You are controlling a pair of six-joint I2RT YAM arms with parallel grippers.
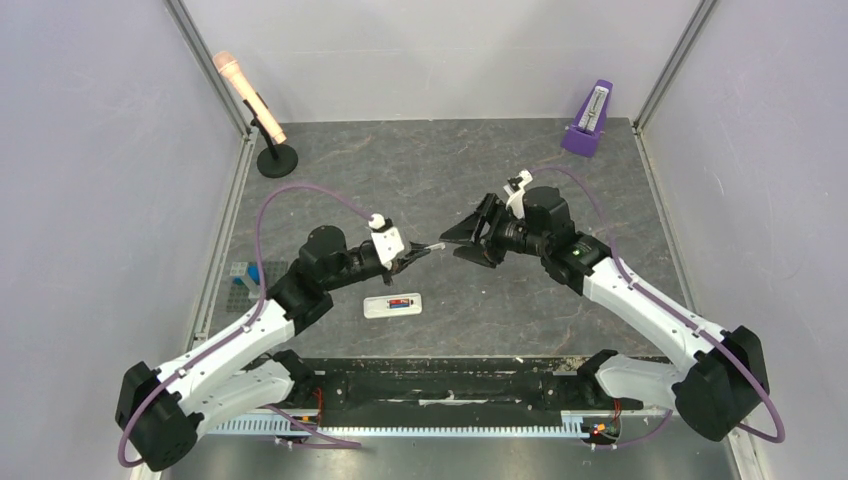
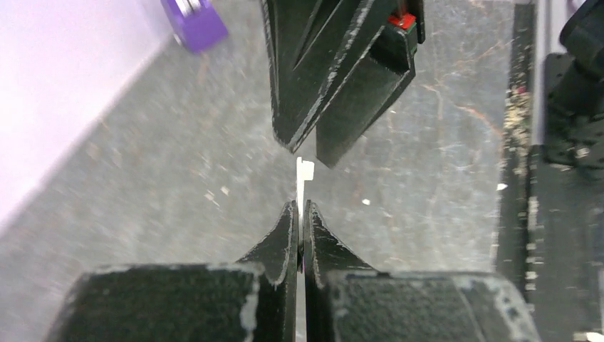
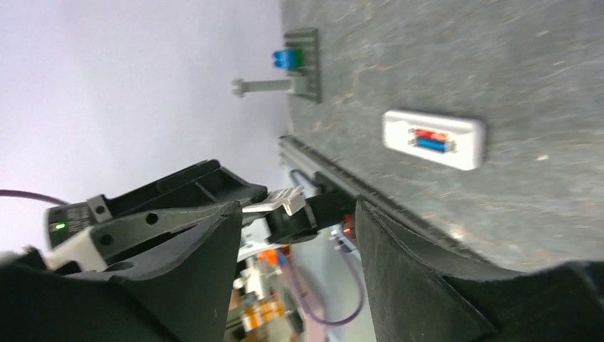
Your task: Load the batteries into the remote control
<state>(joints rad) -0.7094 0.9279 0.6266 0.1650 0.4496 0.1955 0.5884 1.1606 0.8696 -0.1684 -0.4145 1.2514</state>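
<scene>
- The dark stone-patterned table (image 1: 440,160) carries the remote control (image 1: 392,305), which lies near the front edge, roughly midway between the two arm bases.
- The left gripper (image 1: 415,256) is just past the far side of the remote control. Its fingers (image 2: 285,235) are pressed together on a thin white flat piece.
- The right gripper (image 1: 462,248) is past the remote control and off to its right, facing the left gripper tip to tip. Its jaws are spread wide and hold nothing, and the white piece points into the gap between them without touching either finger.
- A microphone (image 1: 240,85) on a round black stand is far beyond the remote control, in the back left corner.
- A purple metronome (image 1: 590,120) stands far beyond the remote control, in the back right corner.
- A small grey holder (image 1: 240,275) with something blue in it sits to the left of the remote control, at the table edge.
- The remote control is white and lies with its open bay facing up.
- The white piece (image 2: 305,171) shows edge-on in the left wrist view, with a small tab at its free end.
- A red battery (image 3: 427,133) and a blue battery (image 3: 433,144) lie side by side inside the remote control's bay.
</scene>
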